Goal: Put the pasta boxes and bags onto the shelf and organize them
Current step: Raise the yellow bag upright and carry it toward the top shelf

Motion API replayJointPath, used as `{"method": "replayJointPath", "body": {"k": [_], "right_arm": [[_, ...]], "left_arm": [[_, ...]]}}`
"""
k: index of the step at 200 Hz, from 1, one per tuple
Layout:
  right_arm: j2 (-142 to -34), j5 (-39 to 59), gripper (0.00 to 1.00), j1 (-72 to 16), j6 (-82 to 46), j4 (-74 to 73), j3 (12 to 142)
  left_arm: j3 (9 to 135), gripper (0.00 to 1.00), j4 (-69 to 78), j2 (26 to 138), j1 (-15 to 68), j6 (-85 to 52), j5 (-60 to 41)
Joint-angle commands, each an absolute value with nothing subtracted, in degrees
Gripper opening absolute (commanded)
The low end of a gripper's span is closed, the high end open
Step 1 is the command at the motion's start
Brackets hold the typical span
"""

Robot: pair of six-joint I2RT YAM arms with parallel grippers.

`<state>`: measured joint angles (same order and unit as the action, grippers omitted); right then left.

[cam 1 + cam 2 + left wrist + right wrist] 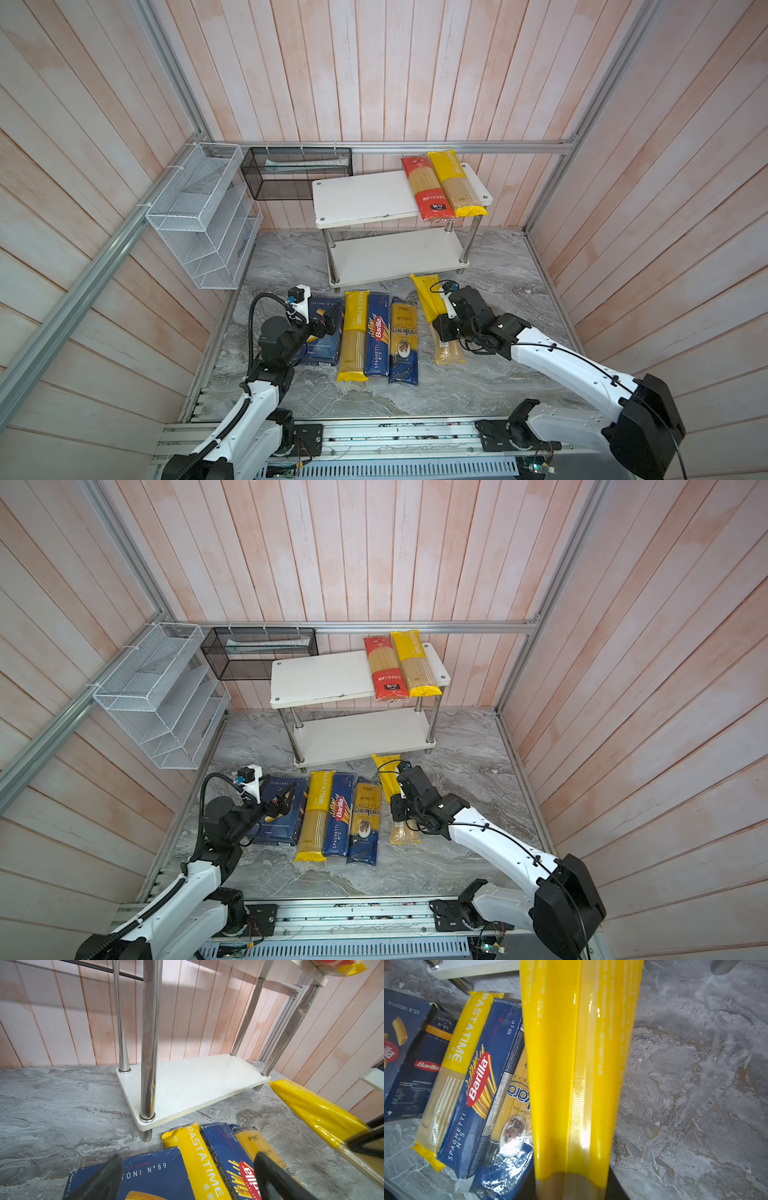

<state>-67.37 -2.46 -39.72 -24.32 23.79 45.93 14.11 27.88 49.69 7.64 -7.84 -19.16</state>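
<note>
My right gripper point(442, 328) is shut on a yellow bag point(428, 297). The bag point(577, 1064) fills the right wrist view, with a dark finger on each side, and its far end points at the shelf's lower board point(187, 1082). The shelf's top board point(365, 195) carries a red bag point(426, 187) and a yellow bag point(455, 183) at its right end. On the table lie a wide Barilla box point(322, 336), a PASTATIME bag point(353, 332), a Barilla spaghetti box point(378, 332) and a clear blue-ended bag point(403, 340). My left gripper point(187, 1178) hangs open over the wide box point(149, 1176).
A white wire mesh rack point(199, 216) hangs on the left wall. A black mesh basket point(295, 172) hangs at the back, beside the shelf. Chrome posts point(148, 1043) stand at the shelf's corners. Bare marble table point(519, 291) lies right of the held bag.
</note>
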Motion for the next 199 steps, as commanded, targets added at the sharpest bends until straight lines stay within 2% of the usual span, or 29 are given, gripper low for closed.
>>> {"method": "replayJointPath", "body": {"k": [1, 69, 141, 199], "right_arm": [[-64.6, -0.7, 0.0, -40.2, -21.7, 17.8, 49.7], [-63.3, 4.4, 0.0, -41.1, -15.2, 19.0, 56.5], [-62.9, 9.8, 0.0, -42.1, -13.4, 11.7, 59.4], [-63.1, 9.5, 0.0, -42.2, -12.0, 12.9, 62.1]], "left_arm": [[13.4, 1.0, 28.5, 49.1, 7.7, -8.0, -19.2], [13.3, 1.0, 28.5, 49.0, 7.7, -7.9, -19.1], [13.4, 1.0, 28.5, 49.1, 7.7, -8.0, -19.0], [13.5, 1.0, 28.5, 49.3, 7.7, -8.0, -19.0]]}}
